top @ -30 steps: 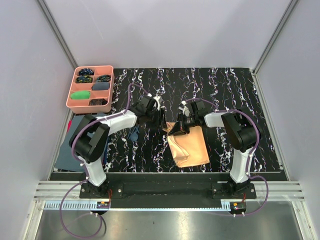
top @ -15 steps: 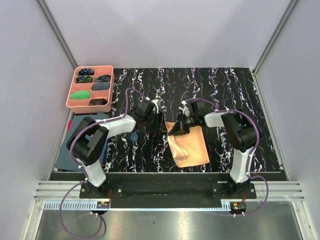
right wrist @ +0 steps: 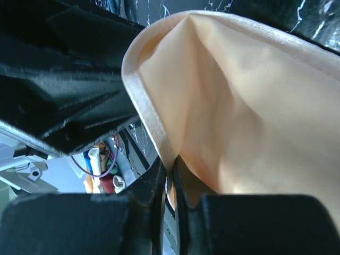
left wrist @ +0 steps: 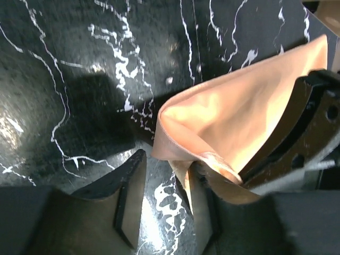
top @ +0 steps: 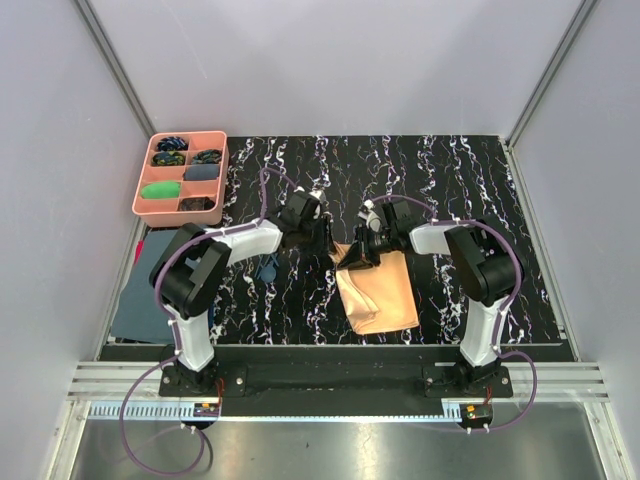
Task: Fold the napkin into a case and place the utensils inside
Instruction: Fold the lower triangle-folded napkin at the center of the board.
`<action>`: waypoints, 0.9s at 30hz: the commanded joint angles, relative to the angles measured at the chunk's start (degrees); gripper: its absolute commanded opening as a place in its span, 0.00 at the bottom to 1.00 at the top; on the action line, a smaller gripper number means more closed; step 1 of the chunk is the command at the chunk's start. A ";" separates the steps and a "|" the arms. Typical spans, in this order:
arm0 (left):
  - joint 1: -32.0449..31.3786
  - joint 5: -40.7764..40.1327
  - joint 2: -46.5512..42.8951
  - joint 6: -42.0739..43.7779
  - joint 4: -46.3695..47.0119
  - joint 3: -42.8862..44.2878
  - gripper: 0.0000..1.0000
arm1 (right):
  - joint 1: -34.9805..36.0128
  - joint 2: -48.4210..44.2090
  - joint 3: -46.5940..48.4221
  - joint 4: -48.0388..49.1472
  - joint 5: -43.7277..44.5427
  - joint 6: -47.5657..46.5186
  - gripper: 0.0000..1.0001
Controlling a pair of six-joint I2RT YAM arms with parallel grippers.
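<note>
Top view: shiny peach-orange fabric napkin, part-folded, lying on black white-veined marble-pattern table, centre-right, towards near edge; its far-left corner raised off the surface, betw. the two arms.

R gripper: closed tight on napkin hem; in R wrist view, fingers pinching the stitched edge, fabric bulging above.

L gripper: approx. a quarter open, closing, nothing clamped; in L wrist view, fold of napkin hanging against inner face of one finger, bare table visible in the gap.

Slim dark blue plastic utensils on table under L forearm, partly hidden, apart from napkin.

Pink plastic compartment tray at far left; dark blue-grey cloth sheet at near-left edge.
</note>
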 commanded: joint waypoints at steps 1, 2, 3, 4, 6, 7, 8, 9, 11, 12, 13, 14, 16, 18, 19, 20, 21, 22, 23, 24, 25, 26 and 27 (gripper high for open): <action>-0.22 -3.58 0.31 1.14 1.00 3.25 0.33 | 0.20 -3.77 0.66 -4.65 3.09 -2.92 0.18; -0.22 -3.58 0.49 1.23 1.17 3.34 0.29 | 0.20 -3.95 0.92 -5.37 3.53 -3.19 0.22; -0.22 -3.32 0.57 1.23 1.26 3.34 0.25 | 0.20 -4.21 1.44 -5.90 4.15 -3.37 0.31; -0.22 -3.23 0.40 1.23 1.52 3.08 0.18 | 0.11 -4.82 1.71 -6.95 4.59 -3.63 0.37; -0.39 -3.49 -0.21 1.06 1.61 2.55 0.15 | -0.59 -5.44 2.93 -8.62 5.56 -3.81 0.47; -0.65 -3.49 -0.48 1.06 1.61 2.46 0.10 | -1.11 -6.05 3.38 -9.59 5.56 -3.46 0.50; -0.83 -3.58 -0.91 1.06 1.44 2.38 0.09 | -2.34 -6.23 4.34 -10.29 5.30 -3.37 0.52; -1.09 -3.75 -1.18 1.15 1.52 2.37 0.08 | -2.96 -7.02 4.87 -11.95 6.25 -3.37 0.57; -1.18 -3.93 -1.62 1.15 1.09 2.72 0.06 | -4.01 -7.99 6.62 -14.42 9.84 -4.86 0.61; -1.36 -3.93 -1.62 0.97 0.82 2.81 0.06 | -4.28 -8.34 7.24 -16.87 10.82 -5.47 0.62; -1.45 -4.02 -1.53 0.97 0.39 3.07 0.06 | -4.63 -8.43 7.94 -17.85 11.27 -6.09 0.64; -1.45 -4.19 -1.36 0.88 0.12 3.60 0.05 | -5.50 -8.43 8.21 -18.03 11.01 -5.92 0.64; -1.80 -4.19 -1.36 0.53 -0.06 3.87 0.05 | -6.21 -8.52 7.87 -17.95 11.27 -5.31 0.65; -2.06 -4.19 -1.45 -0.17 -0.23 4.31 0.05 | -6.56 -7.65 7.69 -18.04 12.32 -5.30 0.60; -2.24 -4.37 -1.45 -0.35 -0.58 4.48 0.04 | -6.65 -7.29 7.60 -17.95 12.76 -5.30 0.55; -2.41 -4.80 -1.62 -0.52 -0.93 4.92 0.04 | -6.48 -6.86 7.60 -17.86 13.12 -5.48 0.43; -2.94 -4.98 -1.62 -0.87 -1.28 5.27 0.04 | -6.57 -5.89 7.60 -17.08 12.86 -6.00 0.37; -3.20 -5.25 -1.45 -1.14 -2.33 5.71 0.03 | -6.57 -5.36 7.60 -16.55 12.68 -5.92 0.30; -3.47 -5.68 -1.18 -1.57 -3.04 6.76 0.01 | -6.57 -4.83 7.69 -16.19 12.33 -5.74 0.14; -3.90 -5.77 -0.92 -2.36 -4.44 7.38 0.00 | -6.48 -4.05 7.60 -15.23 12.07 -5.57 0.09; -4.08 -5.69 -0.31 -2.63 -4.80 8.60 0.00 | -6.48 -3.69 7.43 -14.44 11.89 -5.31 0.07; -4.34 -5.60 0.04 -2.81 -5.24 9.22 0.00 | -6.48 -3.43 6.90 -13.74 12.24 -4.95 0.05; -4.96 -6.03 0.48 -3.50 -6.55 9.93 0.00 | -6.48 -2.47 6.72 -12.25 12.24 -4.43 0.05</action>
